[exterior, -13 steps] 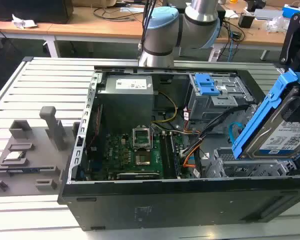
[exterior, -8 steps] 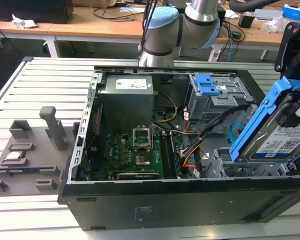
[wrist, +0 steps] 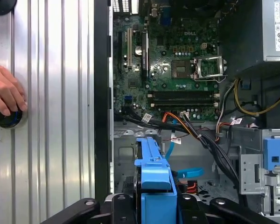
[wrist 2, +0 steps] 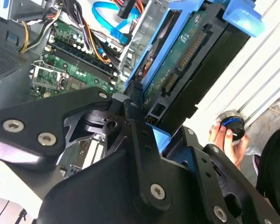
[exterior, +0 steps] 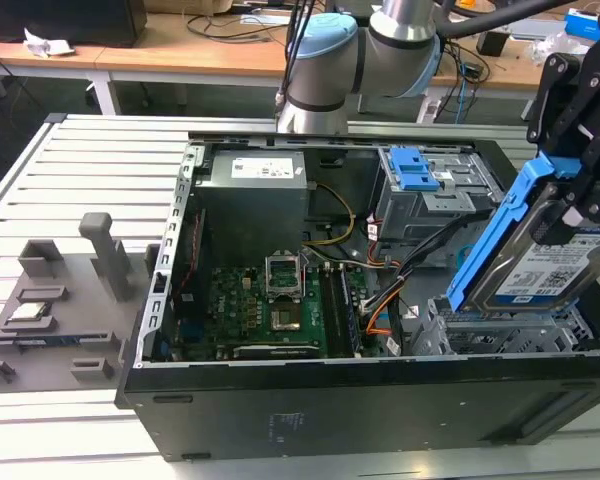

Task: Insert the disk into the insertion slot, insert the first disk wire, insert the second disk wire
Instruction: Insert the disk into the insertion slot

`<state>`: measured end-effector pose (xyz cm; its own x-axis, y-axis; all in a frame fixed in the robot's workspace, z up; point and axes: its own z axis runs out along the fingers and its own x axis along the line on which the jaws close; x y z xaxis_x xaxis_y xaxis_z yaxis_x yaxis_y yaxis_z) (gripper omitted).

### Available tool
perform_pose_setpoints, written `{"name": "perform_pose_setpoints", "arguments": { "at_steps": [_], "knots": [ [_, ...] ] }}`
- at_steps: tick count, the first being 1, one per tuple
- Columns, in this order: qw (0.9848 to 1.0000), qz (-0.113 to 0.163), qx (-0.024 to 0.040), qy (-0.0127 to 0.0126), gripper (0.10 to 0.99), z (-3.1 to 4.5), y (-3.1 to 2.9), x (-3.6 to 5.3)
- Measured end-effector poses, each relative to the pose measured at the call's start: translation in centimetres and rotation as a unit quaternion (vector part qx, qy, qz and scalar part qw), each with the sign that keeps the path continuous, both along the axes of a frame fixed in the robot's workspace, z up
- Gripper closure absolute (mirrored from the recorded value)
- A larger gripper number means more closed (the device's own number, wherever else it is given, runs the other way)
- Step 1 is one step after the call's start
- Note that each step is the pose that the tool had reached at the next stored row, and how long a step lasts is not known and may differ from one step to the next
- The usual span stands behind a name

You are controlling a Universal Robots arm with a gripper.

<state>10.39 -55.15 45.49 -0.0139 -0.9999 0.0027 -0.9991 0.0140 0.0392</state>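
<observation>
Gripping the disk [exterior: 548,268] (tilted, blue-framed), the end effector [exterior: 577,190] hangs above the insertion slot [exterior: 500,332].

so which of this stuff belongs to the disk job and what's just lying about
Job: disk, held in the gripper; insertion slot under it.
Lying about: motherboard; power supply; taller drive bay; grey fixture at the exterior view's left; hand on a knob.

the disk [exterior: 555,268] is silver with a white printed label, framed in bright blue. the insertion slot [exterior: 452,330] is grey with perforated walls. the motherboard [exterior: 270,310] is green, the computer case [exterior: 330,410] black, the table [exterior: 80,170] pale grey with ribbed stripes. the gripper [wrist: 156,210] is black. a flat cable [wrist: 189,173] is light blue.
</observation>
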Motion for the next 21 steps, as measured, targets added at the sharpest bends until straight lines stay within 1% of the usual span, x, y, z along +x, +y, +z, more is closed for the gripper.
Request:
{"name": "perform_pose_setpoints", "arguments": {
  "at_steps": [1, 3, 7, 9, 13, 15, 21],
  "knots": [
    [1.0000, 0.001, 0.0000, 0.0000, 0.722, -0.11, 0.10, 0.00],
    [1.0000, 0.002, 0.0001, 0.0001, 0.722, -0.65, 0.35, 0.02],
    [1.0000, 0.002, 0.0000, 0.0001, 0.722, -1.25, 0.42, 0.02],
    [1.0000, 0.002, 0.0000, 0.0001, 0.722, -1.59, 0.55, 0.03],
    [1.0000, 0.002, -0.0001, 0.0000, 0.722, -1.95, 0.59, 0.02],
    [1.0000, 0.002, 0.0000, 0.0001, 0.722, -2.31, 0.61, 0.02],
    [1.0000, 0.002, 0.0001, 0.0001, 0.722, -2.95, 0.61, 0.02]
  ]
}}
